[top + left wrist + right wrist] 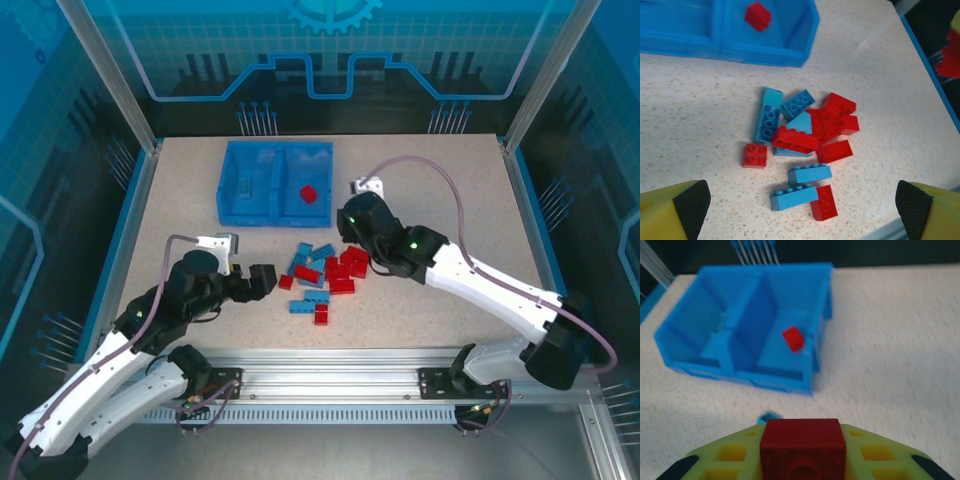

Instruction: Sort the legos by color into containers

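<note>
A held red brick (802,442) sits clamped between the jaws of the right gripper (350,218), near the blue two-compartment bin (270,215). The bin's right compartment contains a lone red brick (309,193). Mixed red and light blue bricks (322,275) lie piled on the table (450,180). Beside them hovers the left gripper (262,281), jaws wide apart and empty.

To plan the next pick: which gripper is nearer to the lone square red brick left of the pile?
Left. The left gripper is just left of the red brick; the right gripper is across the pile, toward the bin.
</note>
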{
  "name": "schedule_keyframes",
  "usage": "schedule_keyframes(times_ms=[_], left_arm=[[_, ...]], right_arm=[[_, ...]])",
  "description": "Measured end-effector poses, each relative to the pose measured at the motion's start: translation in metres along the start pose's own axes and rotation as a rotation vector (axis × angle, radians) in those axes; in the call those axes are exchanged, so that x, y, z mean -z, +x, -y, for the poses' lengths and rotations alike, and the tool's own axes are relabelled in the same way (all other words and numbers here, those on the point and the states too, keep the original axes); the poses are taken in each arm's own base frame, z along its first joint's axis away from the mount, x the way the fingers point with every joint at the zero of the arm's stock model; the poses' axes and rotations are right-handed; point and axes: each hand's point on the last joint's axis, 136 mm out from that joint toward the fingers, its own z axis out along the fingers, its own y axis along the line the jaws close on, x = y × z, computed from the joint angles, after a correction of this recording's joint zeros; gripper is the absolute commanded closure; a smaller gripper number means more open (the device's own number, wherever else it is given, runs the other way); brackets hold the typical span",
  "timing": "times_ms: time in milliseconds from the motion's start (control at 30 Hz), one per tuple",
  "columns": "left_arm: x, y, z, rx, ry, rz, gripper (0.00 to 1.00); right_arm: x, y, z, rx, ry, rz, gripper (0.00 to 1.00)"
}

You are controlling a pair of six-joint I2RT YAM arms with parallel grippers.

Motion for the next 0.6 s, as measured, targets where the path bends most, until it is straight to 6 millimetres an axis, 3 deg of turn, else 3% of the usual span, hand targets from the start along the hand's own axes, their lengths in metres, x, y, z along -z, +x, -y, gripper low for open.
schedule_keyframes(times_ms=[133,333,467,600], left_arm=[[0.002,0.001,-0.014,0.049,-0.075,0.007,0.01],[0.005,0.004,-0.037,0.111,-0.187,0.022,0.01],[0.009,0.002,-0.044,0.131,-0.224,0.045,0.01],[0.009,0.001,-0.046,0.137,-0.234,0.053,0.01]], right_arm=[[-0.026,-0.025,-0.042,0.130,-0.074,0.001,0.68],[-0.059,-0.035,-0.091,0.204,-0.180,-0.029,0.69],[-0.084,-0.042,-0.099,0.200,-0.155,-0.027,0.71],[-0.135,-0.049,-0.091,0.185,-0.076,-0.030,0.71]])
